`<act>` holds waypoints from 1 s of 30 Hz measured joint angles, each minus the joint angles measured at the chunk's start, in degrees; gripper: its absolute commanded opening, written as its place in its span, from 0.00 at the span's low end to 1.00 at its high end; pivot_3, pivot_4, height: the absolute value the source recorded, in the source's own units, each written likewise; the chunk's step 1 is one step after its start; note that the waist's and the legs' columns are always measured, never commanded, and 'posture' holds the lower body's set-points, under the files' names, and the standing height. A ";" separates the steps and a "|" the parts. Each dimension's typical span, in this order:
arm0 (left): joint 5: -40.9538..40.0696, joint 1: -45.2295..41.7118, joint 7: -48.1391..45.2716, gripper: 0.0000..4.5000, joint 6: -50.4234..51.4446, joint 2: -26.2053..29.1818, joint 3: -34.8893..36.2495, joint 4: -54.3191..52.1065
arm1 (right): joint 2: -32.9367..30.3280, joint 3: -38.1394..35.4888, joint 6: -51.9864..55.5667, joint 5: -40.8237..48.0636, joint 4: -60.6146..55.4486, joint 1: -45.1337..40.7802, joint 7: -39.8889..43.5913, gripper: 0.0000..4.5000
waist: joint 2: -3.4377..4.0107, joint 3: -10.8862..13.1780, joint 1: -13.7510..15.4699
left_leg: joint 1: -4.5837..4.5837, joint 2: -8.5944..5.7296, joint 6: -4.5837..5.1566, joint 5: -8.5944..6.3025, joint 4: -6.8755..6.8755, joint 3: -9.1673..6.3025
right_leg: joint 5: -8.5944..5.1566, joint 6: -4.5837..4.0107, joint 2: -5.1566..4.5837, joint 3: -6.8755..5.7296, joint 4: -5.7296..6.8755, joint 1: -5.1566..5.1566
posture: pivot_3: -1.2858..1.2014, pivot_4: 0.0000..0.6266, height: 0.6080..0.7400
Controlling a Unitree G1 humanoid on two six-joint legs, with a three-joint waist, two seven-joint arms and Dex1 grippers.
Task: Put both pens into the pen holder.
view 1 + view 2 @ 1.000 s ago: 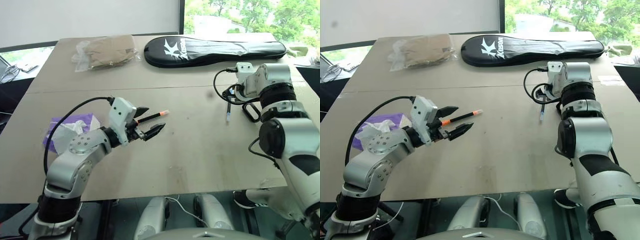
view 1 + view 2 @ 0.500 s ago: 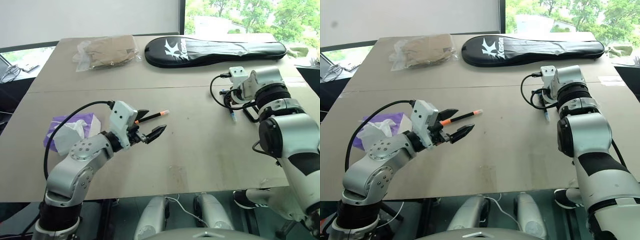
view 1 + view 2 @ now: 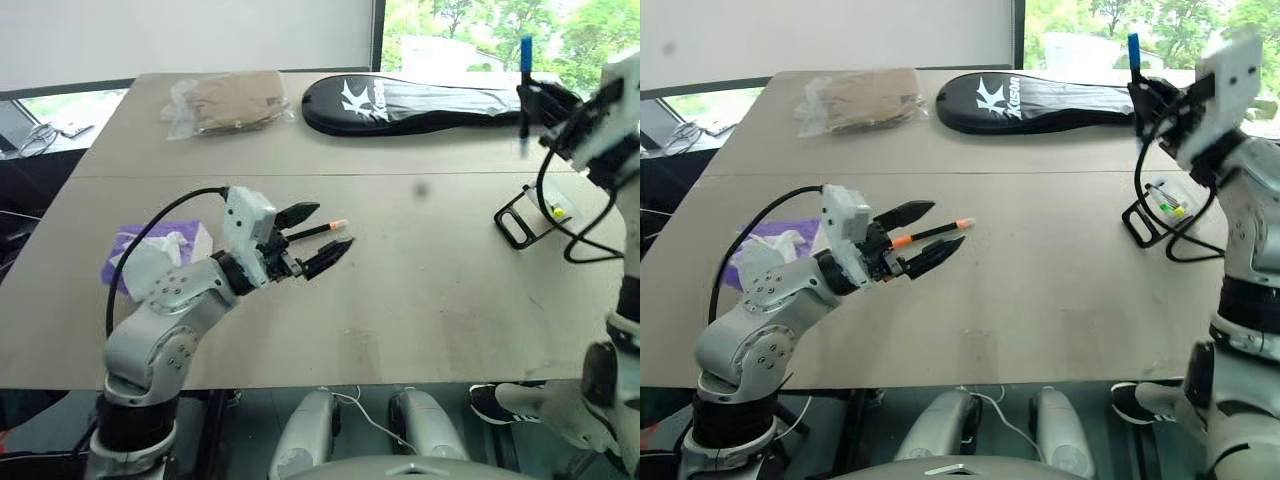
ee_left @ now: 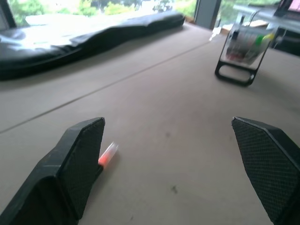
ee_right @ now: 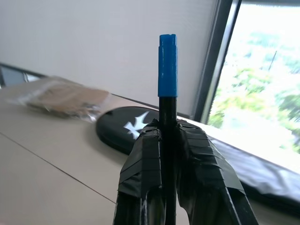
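An orange-tipped pen (image 3: 930, 234) was seen between the spread fingers of the left gripper (image 3: 923, 235), lying on the table below them; no firm grip could be made out. To its right, on the table (image 3: 1040, 280), stood the holder (image 3: 1160, 207), with yellow and green bits inside. Above the holder, the blue-capped pen (image 5: 167, 112) was clamped upright in the right gripper (image 5: 168, 140).

Left gripper (image 3: 322, 229) fingers spread wide; right gripper (image 5: 168, 154) fingers clamped, raised
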 measured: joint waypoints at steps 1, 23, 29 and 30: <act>-2.56 -1.33 -1.92 1.00 0.15 -0.04 0.02 0.12 | -0.55 0.04 -3.38 -0.70 0.09 2.02 0.32 0.00 | 0.01 -0.01 -0.16 | 0.06 0.03 0.00 0.00 0.00 0.06 | 0.00 0.00 0.04 0.07 0.03 0.02 | 0.52 0.24 1.00; -4.85 -3.31 -10.39 1.00 -0.99 2.47 -2.31 2.17 | -3.26 5.81 -31.55 -9.25 16.41 10.98 1.56 0.21 | 0.01 -0.01 -0.61 | 0.46 0.10 0.01 0.00 -0.06 0.26 | 0.01 -0.01 0.12 0.31 0.01 0.35 | 0.52 0.24 1.00; -4.75 -3.33 -7.62 1.00 -0.81 2.32 -2.40 0.74 | -5.10 5.91 -36.40 -10.93 19.20 14.18 0.70 0.81 | 0.01 -0.01 -0.23 | 0.51 0.10 0.02 0.00 -0.06 0.29 | 0.01 -0.01 0.13 0.33 0.00 0.40 | 0.52 0.24 1.00; -4.84 -3.34 -7.15 1.00 -0.63 2.33 -2.38 0.31 | -5.25 5.80 -36.47 -10.91 19.16 15.00 0.51 0.89 | 0.01 -0.01 -0.19 | 0.56 0.10 0.03 -0.02 -0.06 0.28 | 0.01 -0.01 0.13 0.33 0.00 0.44 | 0.52 0.24 1.00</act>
